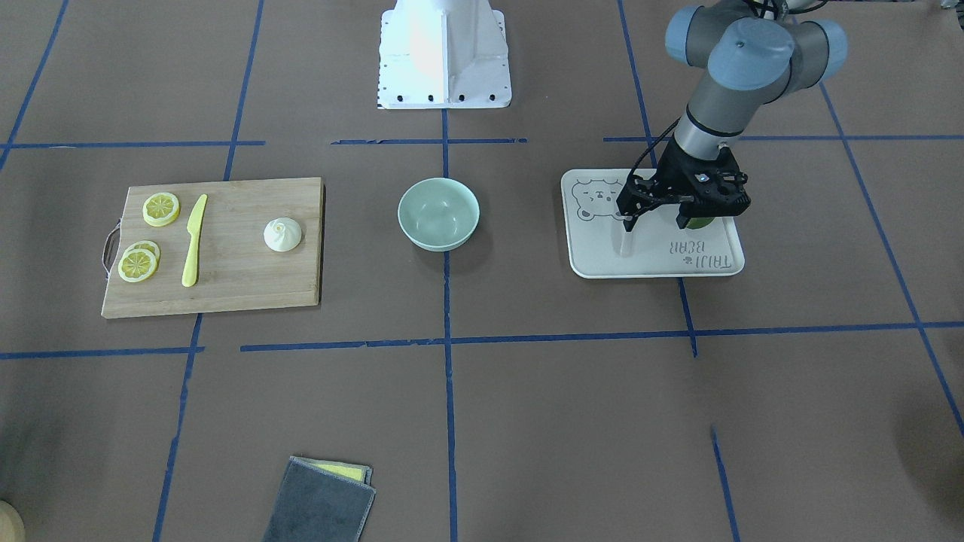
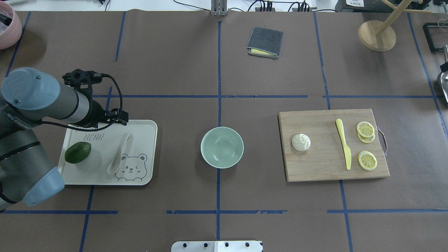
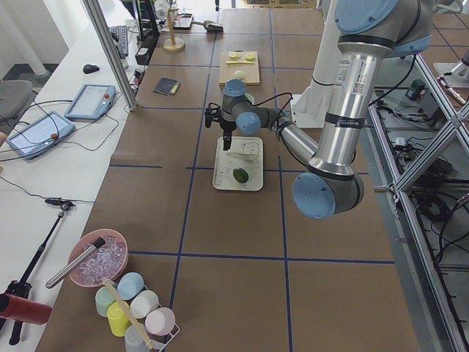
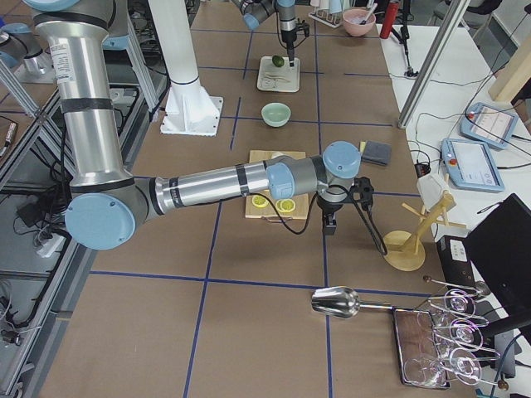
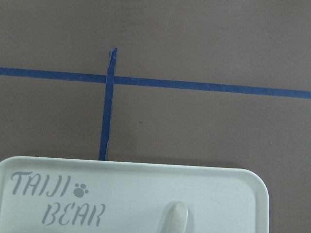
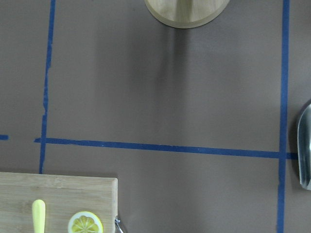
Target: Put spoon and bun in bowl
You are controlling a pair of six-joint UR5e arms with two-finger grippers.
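Note:
The off-white spoon (image 2: pixel 119 154) lies on the white bear tray (image 2: pixel 141 127), scoop toward me; its handle tip shows in the left wrist view (image 5: pixel 176 218). My left gripper (image 1: pixel 657 224) hangs open and empty just above the tray's far edge, over the spoon's handle end. The white pleated bun (image 2: pixel 301 142) sits on the wooden cutting board (image 2: pixel 322 168). The mint-green bowl (image 2: pixel 222 147) stands empty at the table's middle, between tray and board. My right gripper (image 4: pixel 329 225) hovers beyond the board's far end; it is empty, but it shows only in the exterior right view, so I cannot tell whether it is open or closed.
A dark green avocado (image 2: pixel 77 152) lies on the tray beside the spoon. A yellow knife (image 2: pixel 344 143) and lemon slices (image 2: pixel 365 128) lie on the board. A folded grey cloth (image 2: pixel 265 42), a wooden stand (image 2: pixel 377 35) and a metal scoop (image 4: pixel 336 303) sit farther off.

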